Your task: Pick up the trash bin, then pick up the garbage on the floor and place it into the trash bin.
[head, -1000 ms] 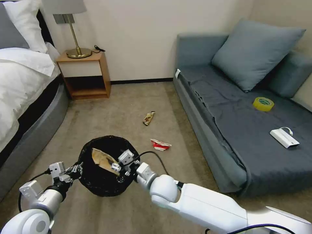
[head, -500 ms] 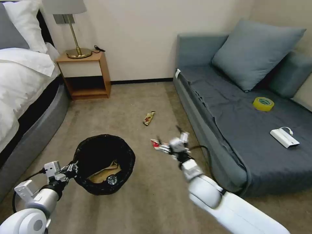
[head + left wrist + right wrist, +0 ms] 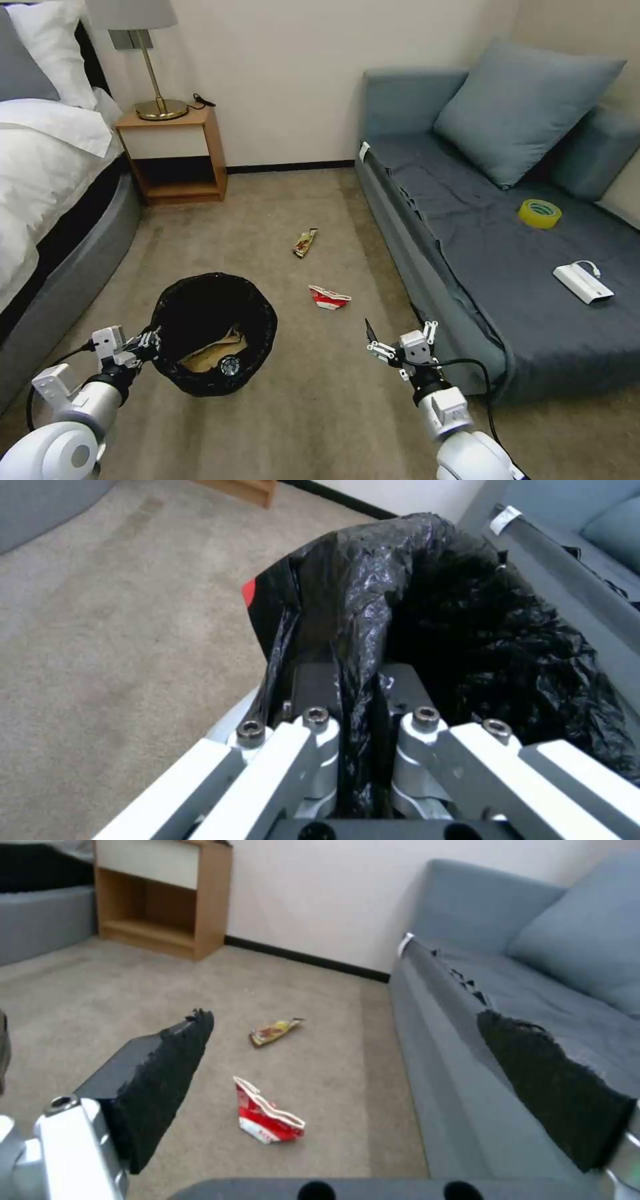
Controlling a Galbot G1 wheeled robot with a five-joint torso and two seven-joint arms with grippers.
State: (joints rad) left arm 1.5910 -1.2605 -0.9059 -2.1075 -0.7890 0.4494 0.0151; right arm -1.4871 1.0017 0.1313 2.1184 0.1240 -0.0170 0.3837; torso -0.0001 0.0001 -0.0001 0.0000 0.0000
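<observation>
The right tool point(image 3: 399, 341) hangs open and empty at lower centre-right of the head view, near the sofa point(image 3: 467, 253). The red-and-white carton point(image 3: 329, 297) lies on the floor point(image 3: 280, 213) just beyond it, and the snack wrapper point(image 3: 306, 242) lies farther up the frame.

The left tool point(image 3: 143, 345) is clamped on the trash bin point(image 3: 213, 333) at lower left, apparently pinching the bag liner more than the rim.

Risks:
- The liner slips, tilting the bin.
- The flattened carton skids on the carpet under closing fingers.
</observation>
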